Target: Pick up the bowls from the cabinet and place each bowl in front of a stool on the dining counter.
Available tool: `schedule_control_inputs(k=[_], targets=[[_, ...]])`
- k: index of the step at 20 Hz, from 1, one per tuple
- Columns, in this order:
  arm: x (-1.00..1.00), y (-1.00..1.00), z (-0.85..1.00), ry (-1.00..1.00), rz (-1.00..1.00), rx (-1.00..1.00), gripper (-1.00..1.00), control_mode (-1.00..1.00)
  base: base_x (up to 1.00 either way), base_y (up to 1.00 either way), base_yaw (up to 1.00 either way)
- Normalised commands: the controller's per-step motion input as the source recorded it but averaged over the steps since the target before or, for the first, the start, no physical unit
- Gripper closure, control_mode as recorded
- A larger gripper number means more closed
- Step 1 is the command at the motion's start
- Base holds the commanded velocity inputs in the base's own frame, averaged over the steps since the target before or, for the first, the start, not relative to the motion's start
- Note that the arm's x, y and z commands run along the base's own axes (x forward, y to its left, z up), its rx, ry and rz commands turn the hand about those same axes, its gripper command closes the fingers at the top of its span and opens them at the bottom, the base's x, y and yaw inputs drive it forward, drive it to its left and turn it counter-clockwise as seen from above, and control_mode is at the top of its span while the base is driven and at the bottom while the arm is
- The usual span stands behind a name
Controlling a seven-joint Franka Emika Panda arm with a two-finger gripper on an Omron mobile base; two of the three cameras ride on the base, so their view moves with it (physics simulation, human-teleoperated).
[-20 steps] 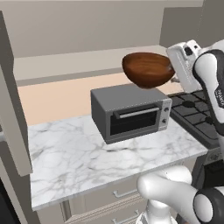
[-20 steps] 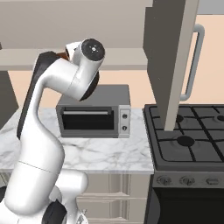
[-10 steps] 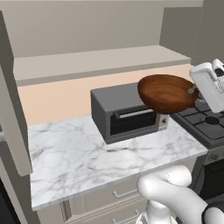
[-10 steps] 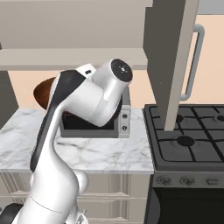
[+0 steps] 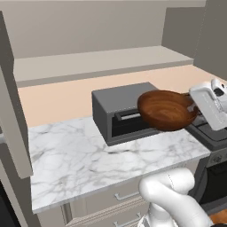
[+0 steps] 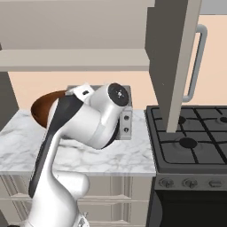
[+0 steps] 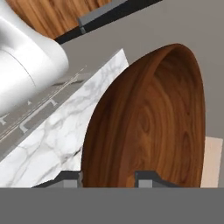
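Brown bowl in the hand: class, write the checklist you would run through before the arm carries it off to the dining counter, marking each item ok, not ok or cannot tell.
1. Hand shut on the brown bowl, one fingertip either side of the rim: ok.
2. Bowl lifted off the marble counter: ok.
3. Bowl apart from the toaster oven: cannot tell; it hangs in front of the oven's face.
4. Bowl level: not ok, its opening tilts toward the left base camera.
5. Open cabinet door out of the arm's way: cannot tell.
6. Dining counter and stool in sight for the drop: not ok.
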Motion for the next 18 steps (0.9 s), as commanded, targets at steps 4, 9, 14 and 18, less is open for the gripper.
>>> schedule_control_inputs(k=[4,9,14,18], targets=[[0.0,0.0,-0.24,0.02,0.0,0.02,1.0,-1.0,0.0,0.0,0.0],[0.0,0.0,-0.06,0.01,0.0,0.0,1.0,-1.0,0.0,0.0,0.0],[0.0,0.0,0.0,0.0,0.0,0.0,1.0,-1.0,0.0,0.0,0.0],[0.0,0.0,0.0,0.0,0.0,0.0,1.0,1.0,-0.27,-0.1,-0.01]])
